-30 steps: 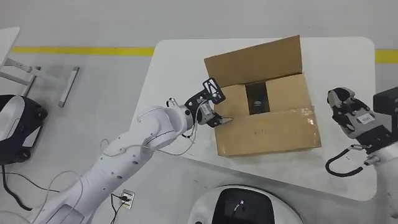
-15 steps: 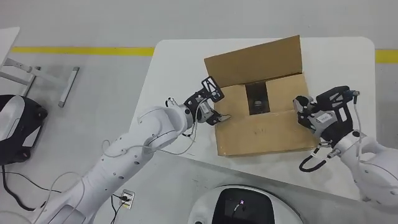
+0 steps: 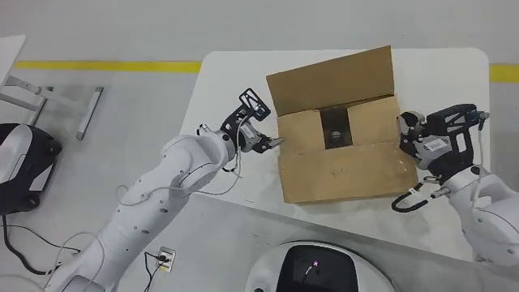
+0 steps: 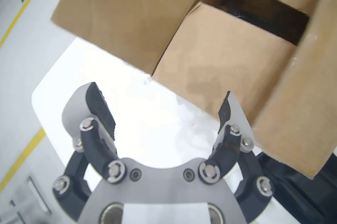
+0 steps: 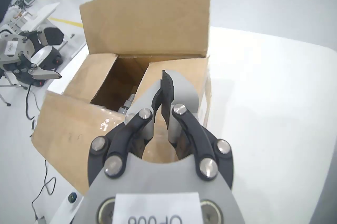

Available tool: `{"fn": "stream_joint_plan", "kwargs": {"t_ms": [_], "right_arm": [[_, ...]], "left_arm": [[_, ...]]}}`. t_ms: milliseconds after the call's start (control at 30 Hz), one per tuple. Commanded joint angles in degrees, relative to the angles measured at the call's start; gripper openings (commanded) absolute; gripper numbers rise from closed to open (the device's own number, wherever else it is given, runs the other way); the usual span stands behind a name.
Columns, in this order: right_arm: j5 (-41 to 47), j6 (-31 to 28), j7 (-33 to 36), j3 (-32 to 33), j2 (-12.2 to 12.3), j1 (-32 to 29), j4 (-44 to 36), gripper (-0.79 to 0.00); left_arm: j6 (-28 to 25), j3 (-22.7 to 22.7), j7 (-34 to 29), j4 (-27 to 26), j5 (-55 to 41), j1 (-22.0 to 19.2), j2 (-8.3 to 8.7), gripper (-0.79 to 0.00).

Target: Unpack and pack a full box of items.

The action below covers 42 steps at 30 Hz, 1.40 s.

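Box [image 3: 349, 174] is set on the white table [image 3: 227, 81], far flap [image 3: 332, 81] raised, a dark gap [image 3: 332, 128] left between its side flaps; the left gripper [image 4: 159, 93] is held spread wide just beside its left side. The right gripper [image 5: 164, 77] is pinched closed above its right flap.

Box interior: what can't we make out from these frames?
- Contents of the box, top view: folded flaps cover all but a narrow gap; only a dark round shape shows there.
- Left wrist view: the gap lies in deep shadow, so nothing can be made out inside.
- Right wrist view: the shut right tool blocks part of the opening; a metal piece beside it is too small to identify.
- Item count: cannot tell from any view.
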Motion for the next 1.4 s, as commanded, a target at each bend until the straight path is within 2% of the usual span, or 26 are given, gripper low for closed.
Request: {"fn": "stream_joint_plan", "kwargs": {"t_ms": [0,33,100,133,233,367,833,1033,1367], "right_arm": [[-0.15,0.85,-0.56,2.41,0.19,-1.4,-1.76,-0.785],[-0.23,1.07,-0.69,3.58,0.29,-2.08,-2.3,-0.785],[-0.38,1.42,-0.97,5.81,0.48,-3.34,-2.6,-0.785],[-0.46,1.66,-1.12,6.81,0.56,-3.88,-2.37,-0.785],[-0.33,2.54,-1.46,9.08,0.69,-5.39,-1.4,-0.785],[0.63,2.29,-1.91,10.57,0.78,-6.65,0.99,-0.785],[0.61,0.04,-1.09,5.62,0.44,-6.73,6.31,-0.785],[0.72,-0.15,-0.01,5.64,0.5,-8.05,5.46,-0.785],[2.37,-2.28,4.63,8.37,1.06,-12.33,-0.54,-0.785]], "left_arm": [[1.24,-1.73,-2.64,-0.15,-0.54,1.21,0.16,-0.215],[1.7,-2.47,-3.49,-0.3,-1.13,1.72,0.2,-0.422],[1.9,-3.68,-4.82,-0.3,-1.06,2.66,0.33,-0.625],[2.09,-4.12,-5.35,-0.14,-1.05,3.13,0.36,-0.785],[1.93,-4.6,-6.36,0.9,0.01,3.99,0.42,-0.785],[0.49,-2.47,-7.15,3.7,1.44,3.19,0.18,-0.785],[-2.5,9.6,-5.41,9.66,4.3,-6.84,-2.35,-0.785],[-3.29,11.5,-3.46,10.75,4.02,-8.6,-3.1,-0.785],[-4.19,12.94,-1.03,10.76,3.59,-10.45,-4.03,-0.785]]}}
